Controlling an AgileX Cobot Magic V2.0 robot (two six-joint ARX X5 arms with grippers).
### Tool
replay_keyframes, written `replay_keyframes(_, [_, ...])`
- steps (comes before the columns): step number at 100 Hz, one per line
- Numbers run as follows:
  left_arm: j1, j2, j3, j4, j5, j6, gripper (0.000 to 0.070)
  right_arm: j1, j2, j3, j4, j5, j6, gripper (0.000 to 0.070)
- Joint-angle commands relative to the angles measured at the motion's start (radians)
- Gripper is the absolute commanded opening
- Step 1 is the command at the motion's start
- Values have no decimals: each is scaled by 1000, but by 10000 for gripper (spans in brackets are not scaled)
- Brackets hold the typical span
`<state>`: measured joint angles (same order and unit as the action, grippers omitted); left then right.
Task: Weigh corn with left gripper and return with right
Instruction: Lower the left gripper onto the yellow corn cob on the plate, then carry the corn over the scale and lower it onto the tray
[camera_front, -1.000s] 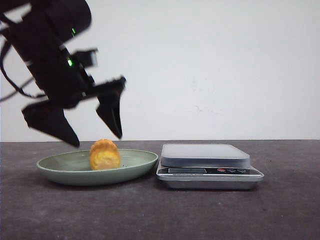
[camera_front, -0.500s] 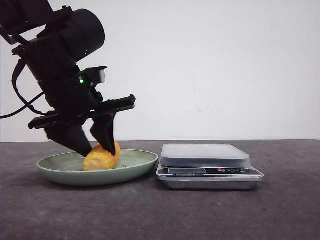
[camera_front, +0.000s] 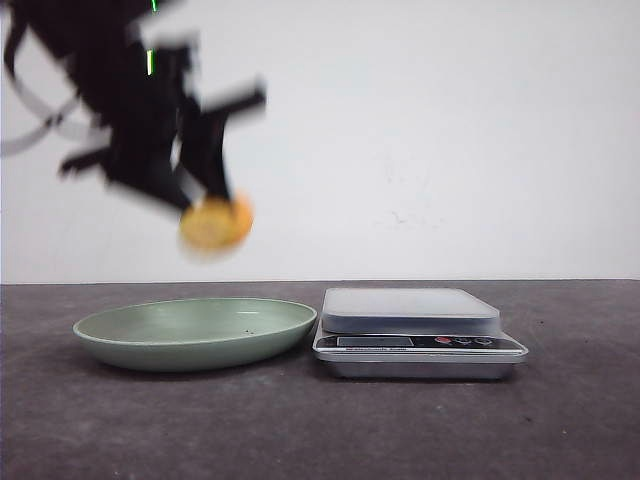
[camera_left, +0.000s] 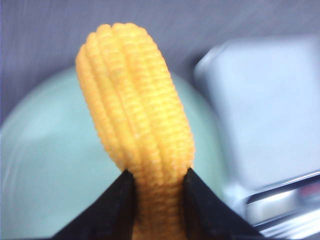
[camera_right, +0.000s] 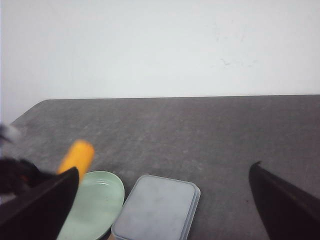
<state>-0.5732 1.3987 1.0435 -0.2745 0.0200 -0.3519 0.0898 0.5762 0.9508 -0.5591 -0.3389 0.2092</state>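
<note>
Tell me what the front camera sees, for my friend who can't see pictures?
The left gripper, blurred, holds the corn in the air above a green plate. A silver kitchen scale sits right of the plate on a dark table.

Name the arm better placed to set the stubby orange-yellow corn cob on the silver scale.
Left. Its black hand already grips the orange-yellow corn cob in the air above the green plate, beside the silver scale. The right hand is open and empty.
</note>
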Motion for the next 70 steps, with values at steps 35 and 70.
replay_keyframes(35, [-216,176,331,12,8,-51,5,2,4,11,11,2,-8,700])
replay_keyframes(70, [-240,473,428,35,-74,-69,4,2,4,11,11,2,-8,700])
